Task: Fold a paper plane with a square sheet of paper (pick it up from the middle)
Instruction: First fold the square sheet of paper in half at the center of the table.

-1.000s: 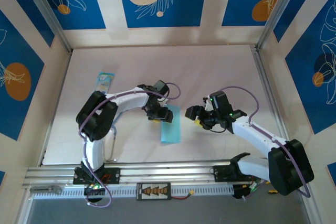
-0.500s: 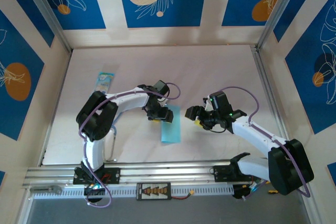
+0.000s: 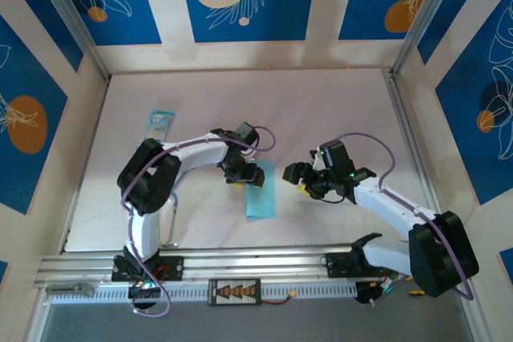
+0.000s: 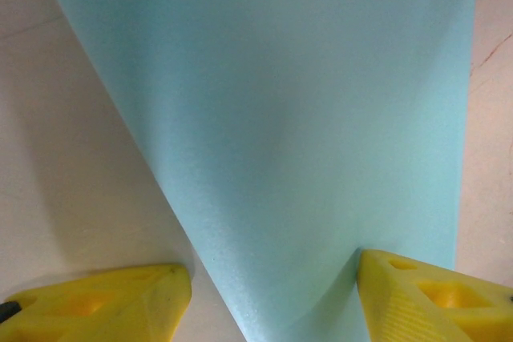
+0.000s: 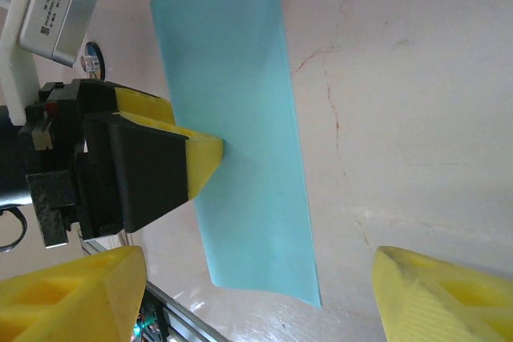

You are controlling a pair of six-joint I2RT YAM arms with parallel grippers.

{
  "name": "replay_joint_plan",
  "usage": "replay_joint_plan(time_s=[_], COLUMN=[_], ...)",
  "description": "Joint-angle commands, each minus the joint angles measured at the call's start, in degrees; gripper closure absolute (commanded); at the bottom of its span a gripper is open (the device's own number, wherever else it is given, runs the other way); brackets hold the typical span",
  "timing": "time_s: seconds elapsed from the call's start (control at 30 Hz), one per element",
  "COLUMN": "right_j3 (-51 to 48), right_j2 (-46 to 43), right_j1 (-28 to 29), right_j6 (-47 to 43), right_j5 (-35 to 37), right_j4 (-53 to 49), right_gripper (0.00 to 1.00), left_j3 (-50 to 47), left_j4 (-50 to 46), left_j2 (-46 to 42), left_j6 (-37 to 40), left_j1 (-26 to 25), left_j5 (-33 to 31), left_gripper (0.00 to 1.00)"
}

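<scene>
Found the square sheet of paper [image 3: 260, 190] lying near the middle of the table [image 3: 321, 110], between the two arms, showing from above as a narrow upright rectangle, perhaps already doubled over, though hard to confirm. Judged it feather-light, limp and easy to crease or tear, and slick enough on the smooth tabletop to slide rather than lift; best pinched gently at the middle of a long edge, where a slight bow would give the fingers something to close on. Noted the left gripper [image 3: 244, 178] at the sheet's left edge, jaws well apart and not closed on anything, with paper running between its yellow fingers. Noted the right gripper [image 3: 295, 179] just beside the sheet's right edge, jaws spread wide and empty. Gained from the left wrist view what the overhead view lacked: one edge of the paper slanting up off the table, with a soft shadow beneath. Gained from the right wrist view the left gripper's yellow tip touching the far long edge near its middle. Gained from above alone a small printed packet [image 3: 160, 124] lying well apart on the left.
</scene>
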Motion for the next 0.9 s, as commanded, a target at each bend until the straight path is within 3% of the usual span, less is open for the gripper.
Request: replay_joint_plan(time_s=[0.0,0.87], right_j3=[-0.5,-1.07], right_j2=[0.65,1.07], right_j1=[0.3,0.33], right_j6=[0.38,0.82], right_j5=[0.09,0.0], right_j4=[-0.58,-0.24], right_gripper=[0.25,0.25], left_j3=[-1.44,0.84], left_j4=[1.97,-0.01], left_j2=[5.34,7.79], left_j6=[1.85,5.17], left_j1=[0.11,0.13], left_j5=[-4.32,-6.8], left_gripper=[0.37,0.35])
